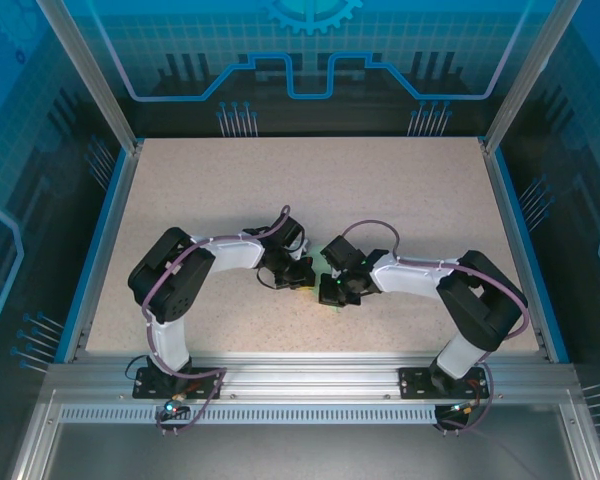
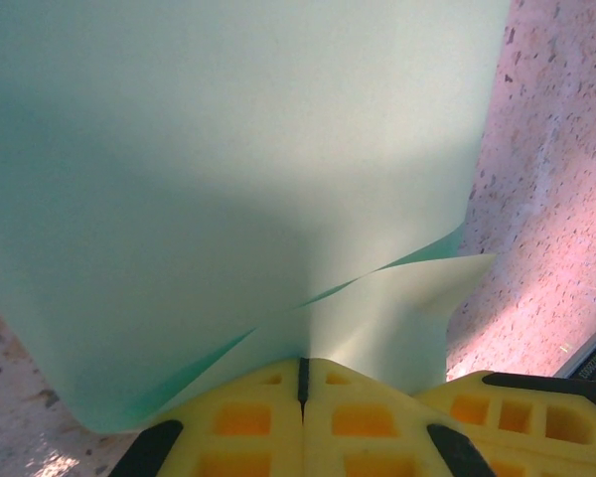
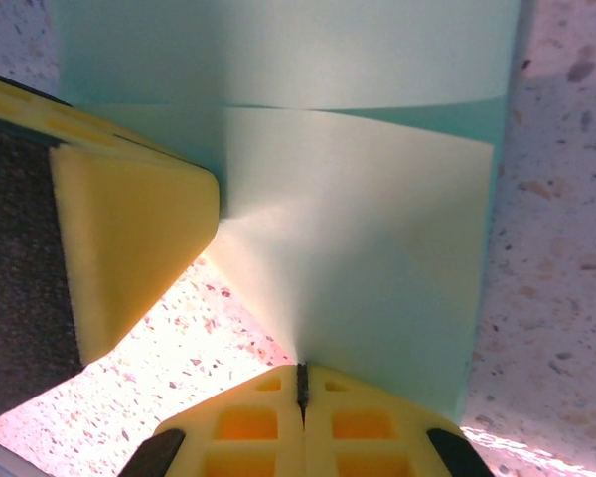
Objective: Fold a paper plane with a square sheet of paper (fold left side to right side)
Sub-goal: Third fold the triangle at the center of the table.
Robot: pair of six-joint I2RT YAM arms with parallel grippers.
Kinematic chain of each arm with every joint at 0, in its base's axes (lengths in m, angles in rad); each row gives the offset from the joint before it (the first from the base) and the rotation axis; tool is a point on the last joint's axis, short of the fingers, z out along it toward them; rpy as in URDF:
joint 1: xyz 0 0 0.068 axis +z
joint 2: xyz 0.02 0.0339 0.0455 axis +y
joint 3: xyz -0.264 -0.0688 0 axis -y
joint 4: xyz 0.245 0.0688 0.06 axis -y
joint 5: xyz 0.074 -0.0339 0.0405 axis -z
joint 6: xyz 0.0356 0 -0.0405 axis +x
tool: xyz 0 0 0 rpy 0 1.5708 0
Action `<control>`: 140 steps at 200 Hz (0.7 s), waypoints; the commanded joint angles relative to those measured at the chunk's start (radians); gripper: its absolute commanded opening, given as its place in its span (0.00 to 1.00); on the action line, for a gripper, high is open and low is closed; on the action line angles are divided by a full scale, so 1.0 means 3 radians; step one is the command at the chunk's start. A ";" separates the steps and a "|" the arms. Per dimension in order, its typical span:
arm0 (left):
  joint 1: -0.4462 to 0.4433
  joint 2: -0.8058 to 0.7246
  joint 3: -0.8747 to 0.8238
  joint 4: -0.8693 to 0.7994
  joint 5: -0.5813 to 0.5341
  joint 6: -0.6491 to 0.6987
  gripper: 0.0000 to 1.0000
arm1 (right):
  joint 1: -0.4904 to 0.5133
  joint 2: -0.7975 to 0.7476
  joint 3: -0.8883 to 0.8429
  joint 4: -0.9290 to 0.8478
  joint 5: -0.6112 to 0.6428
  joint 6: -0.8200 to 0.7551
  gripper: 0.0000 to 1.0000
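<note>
Early days on this one, by the look of it. The sheet of paper point(image 2: 228, 179) is held in the middle of the tabletop point(image 1: 400, 190), between the two arms, and at least part of it is lifted. It's gripped from both sides. The left pincer point(image 2: 302, 380) is shut tight with the paper's lower edge pinched in its seam, and the right pincer point(image 3: 301, 383) is likewise closed on a corner of the same sheet. In the overhead view the two pincers are seen just beside each other, with only a sliver of green peeking out between them.

In both wrist views one layer of paper is seen lying over another, so the sheet is doubled over, at least loosely. Whether a sharp crease is pressed in can't be told, since the paper is bowed and raised rather than laid flat. Nothing pointed or plane-shaped is seen yet.

So the side-to-side fold is judged to be the step in hand, maybe halfway through. Left to do: edges lined up, the crease flattened on the tabletop, then all the nose and wing folds.
</note>
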 commanded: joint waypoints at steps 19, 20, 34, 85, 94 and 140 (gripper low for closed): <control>-0.0054 0.0181 -0.0040 -0.0255 -0.0239 0.0107 0.04 | 0.0019 0.0027 -0.0065 -0.0221 0.0079 0.0027 0.00; -0.0054 0.0181 -0.0040 -0.0257 -0.0239 0.0107 0.03 | 0.0019 0.0026 -0.0067 -0.0223 0.0081 0.0024 0.00; -0.0054 0.0181 -0.0032 -0.0263 -0.0253 0.0113 0.04 | 0.0018 0.0020 -0.0079 -0.0255 0.0089 0.0018 0.00; -0.0057 0.0196 -0.0008 -0.0304 -0.0280 0.0132 0.03 | -0.0001 -0.0064 -0.0221 -0.0328 0.0093 0.0039 0.00; -0.0054 0.0204 -0.0004 -0.0304 -0.0280 0.0133 0.03 | -0.0015 -0.0085 -0.0263 -0.0326 0.0083 0.0038 0.00; -0.0057 0.0222 0.0010 -0.0321 -0.0291 0.0138 0.03 | -0.0043 -0.0265 -0.0471 -0.0369 0.0088 0.0073 0.00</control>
